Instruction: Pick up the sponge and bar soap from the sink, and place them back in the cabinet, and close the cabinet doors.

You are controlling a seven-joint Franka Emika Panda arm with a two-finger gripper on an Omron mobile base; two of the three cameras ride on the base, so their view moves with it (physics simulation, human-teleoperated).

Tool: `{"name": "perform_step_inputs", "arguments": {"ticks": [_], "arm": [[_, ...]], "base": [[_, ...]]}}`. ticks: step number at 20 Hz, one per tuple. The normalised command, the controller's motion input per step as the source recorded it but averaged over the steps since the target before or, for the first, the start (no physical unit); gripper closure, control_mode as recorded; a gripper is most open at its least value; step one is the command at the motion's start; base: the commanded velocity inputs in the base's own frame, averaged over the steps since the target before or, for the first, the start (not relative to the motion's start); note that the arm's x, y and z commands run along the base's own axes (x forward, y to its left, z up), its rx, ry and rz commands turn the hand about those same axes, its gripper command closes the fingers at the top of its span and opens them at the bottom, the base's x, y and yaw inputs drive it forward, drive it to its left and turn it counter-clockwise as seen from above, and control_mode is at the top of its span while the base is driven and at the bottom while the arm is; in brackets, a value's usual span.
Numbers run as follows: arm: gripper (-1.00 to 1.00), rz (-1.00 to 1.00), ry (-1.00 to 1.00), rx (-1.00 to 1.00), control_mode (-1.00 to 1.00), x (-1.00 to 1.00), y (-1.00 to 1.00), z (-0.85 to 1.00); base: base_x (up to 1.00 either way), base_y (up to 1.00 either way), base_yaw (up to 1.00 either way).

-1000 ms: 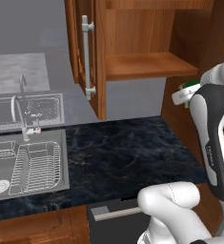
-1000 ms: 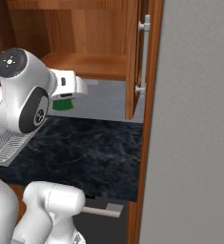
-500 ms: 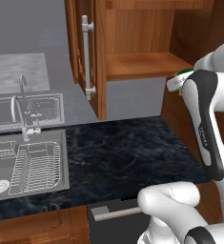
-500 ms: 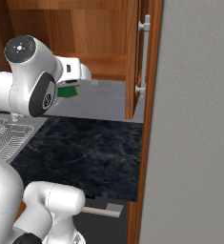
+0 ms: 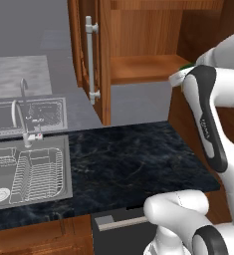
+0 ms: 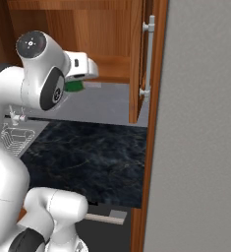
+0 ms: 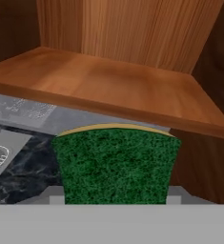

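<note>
the two-finger gripper (image 7: pixel 116 200) is clamped on the dark green, yellow-edged sponge (image 7: pixel 115 164). it hangs just before the reddish-brown wooden cabinet's bare shelf (image 7: pixel 118 90).

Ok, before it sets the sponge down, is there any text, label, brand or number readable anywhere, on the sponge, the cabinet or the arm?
None readable.
Arm: one small pale marking on the dark forearm cover, too small and blurred to read.
Sponge: plain green top with a yellowish edge, no print.
Cabinet shelf and cabinet doors: bare wood, no labels.
Sink: no markings visible.
</note>
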Motion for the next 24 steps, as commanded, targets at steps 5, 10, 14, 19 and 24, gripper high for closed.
{"name": "perform_step_inputs", "arguments": {"ticks": [5, 10, 14, 19, 24], "arm": [[1.0, 0.0, -0.11, 0.0, -1.0, 0.35, 0.0, 0.0], [1.0, 0.0, -0.04, 0.03, -1.0, 0.43, 0.0, 0.0], [1.0, 0.0, 0.0, 0.05, -1.0, 0.46, 0.0, 0.0], [1.0, 0.0, 0.0, 0.08, -1.0, 0.48, 0.0, 0.08], [1.0, 0.0, 0.0, 0.05, -1.0, 0.44, 0.0, 0.04]], "base": [[0.0, 0.0, 0.0], [0.0, 0.0, 0.0], [0.0, 0.0, 0.0], [0.0, 0.0, 0.0], [0.0, 0.0, 0.0]]}}
